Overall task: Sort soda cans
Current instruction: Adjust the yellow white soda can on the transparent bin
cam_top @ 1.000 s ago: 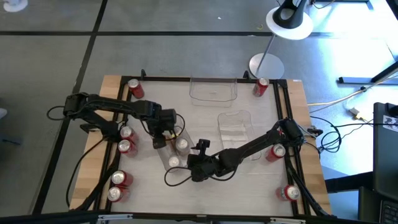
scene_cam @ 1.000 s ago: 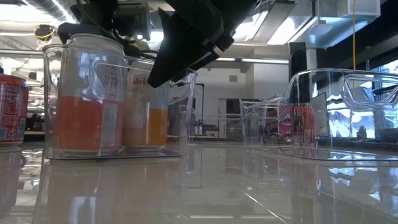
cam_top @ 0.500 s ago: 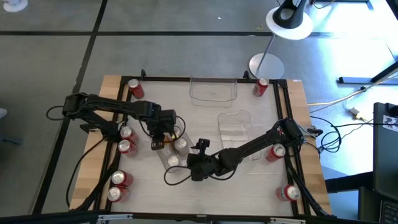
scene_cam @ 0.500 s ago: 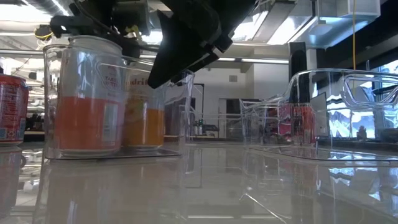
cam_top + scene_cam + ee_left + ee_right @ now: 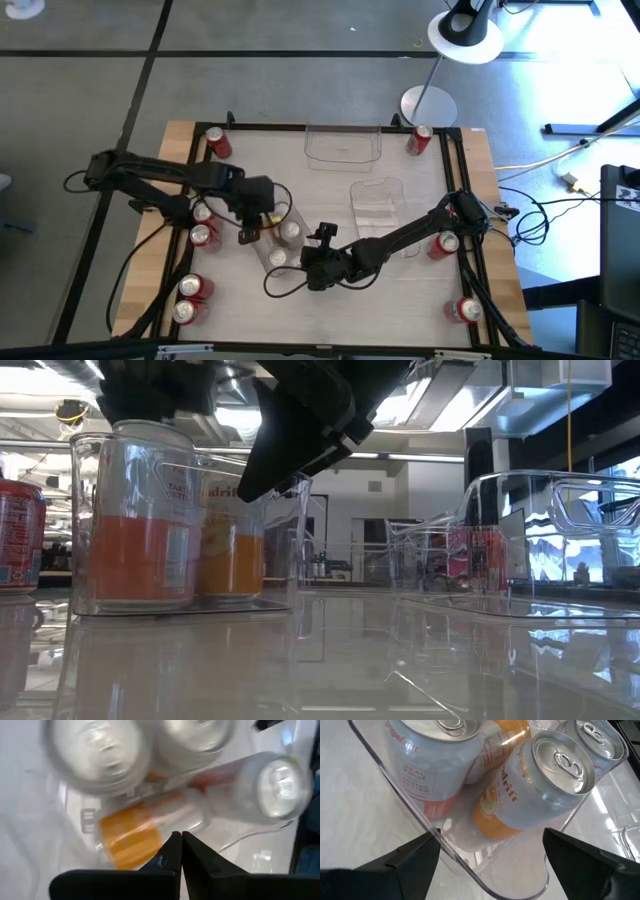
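Observation:
Pale soda cans with orange or coral bands stand upright in a clear bin (image 5: 272, 245), among them a grapefruit can (image 5: 435, 765) and an orange can (image 5: 530, 795). Their silver tops (image 5: 100, 750) show in the left wrist view. My left gripper (image 5: 245, 230) hangs shut (image 5: 177, 840) just above the bin's left side, clear of the cans. My right gripper (image 5: 300, 268) is open (image 5: 490, 850), its fingers standing either side of the bin's near right corner (image 5: 470, 865). Red cans (image 5: 203, 236) stand along the table's edges. My right gripper reaches down to the bin's rim (image 5: 293, 482) at its near right corner, slanting from the table's right. Whether a finger touches the rim, I cannot tell.
Two more clear bins sit at the far middle (image 5: 343, 146) and right of centre (image 5: 378, 203). Red cans stand at the far left (image 5: 218, 143), far right (image 5: 420, 140), left edge (image 5: 190, 290) and right edge (image 5: 446, 243). A lamp base (image 5: 428, 104) stands beyond the far edge.
My left gripper has come off the top of the left can in the bin, risen, and drawn back toward the table's left edge. The can stays upright in the bin. My right gripper has kept still at the bin's corner.

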